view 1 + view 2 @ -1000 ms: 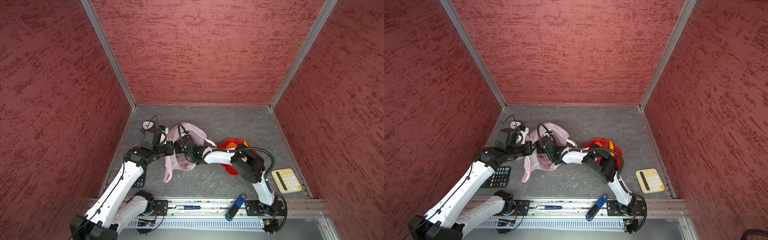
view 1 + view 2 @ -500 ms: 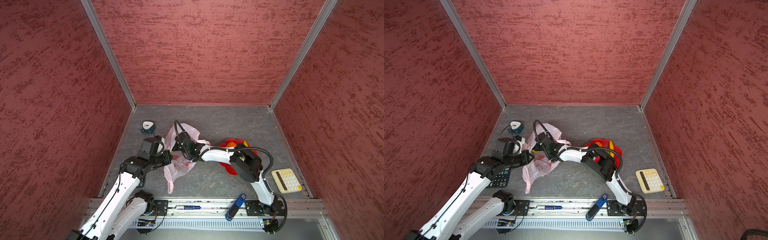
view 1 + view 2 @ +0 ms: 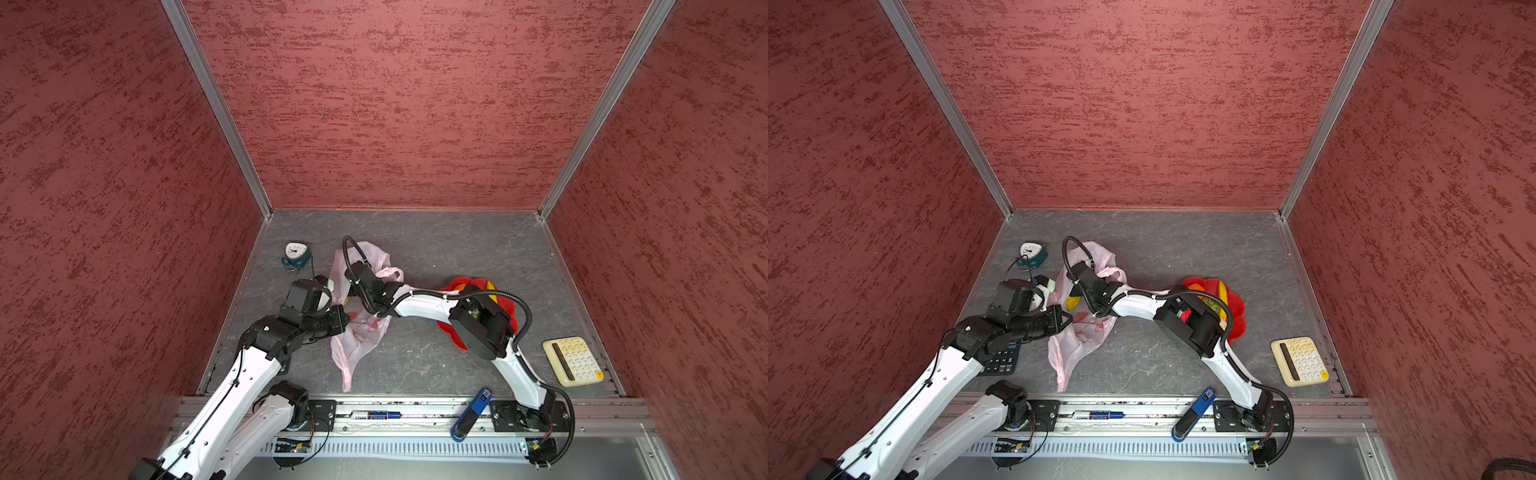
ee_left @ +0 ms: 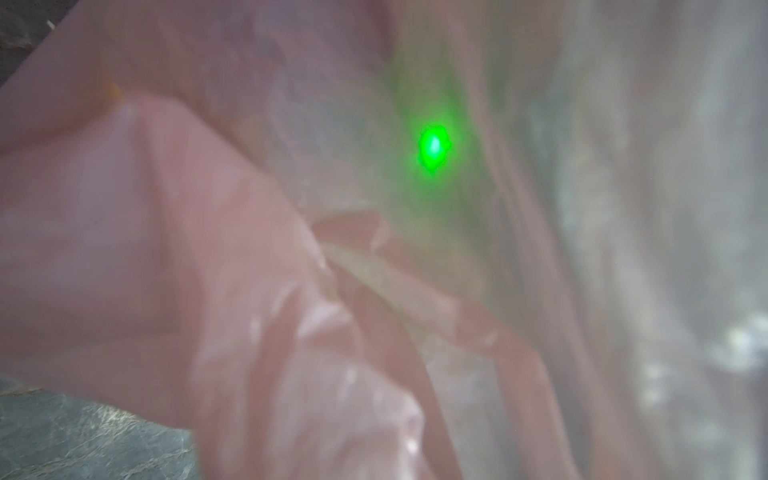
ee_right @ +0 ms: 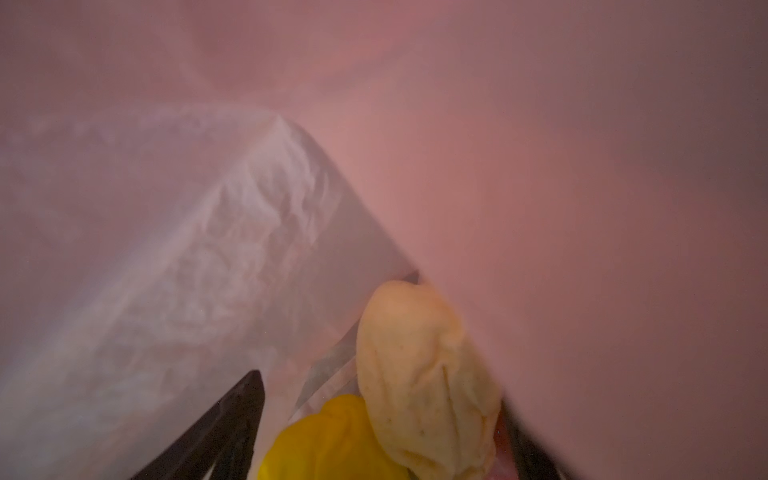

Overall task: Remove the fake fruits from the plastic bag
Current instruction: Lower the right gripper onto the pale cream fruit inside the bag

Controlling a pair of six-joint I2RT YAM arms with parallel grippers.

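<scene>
The plastic bag (image 3: 360, 332) (image 3: 1080, 337), pale pink and thin, lies crumpled left of the middle. My left gripper (image 3: 343, 319) (image 3: 1065, 320) is shut on its left edge; in the left wrist view the bag's film (image 4: 174, 232) covers nearly everything. My right gripper (image 5: 379, 390) is inside the bag, open, its dark fingers (image 5: 232, 428) wide apart. Between them lie a cream wrinkled lump (image 5: 424, 374) and a yellow lemon (image 5: 332, 440). The lemon shows through the bag (image 3: 1073, 301). On the red plate (image 3: 1236, 309) sit an orange (image 3: 1196, 286), a banana (image 3: 1223, 293) and a green bumpy ball (image 3: 1212, 306).
A teal clock (image 3: 295, 254) stands at the back left. A cream calculator (image 3: 574, 361) lies at the right, a black calculator (image 3: 1003, 359) under my left arm. A blue tool (image 3: 471, 415) rests on the front rail. Red walls close in three sides.
My left gripper has drawn back toward the front with the bag's edge, stretching the bag frontward. My right gripper has moved a little toward the back in the bag and its fingers have spread.
</scene>
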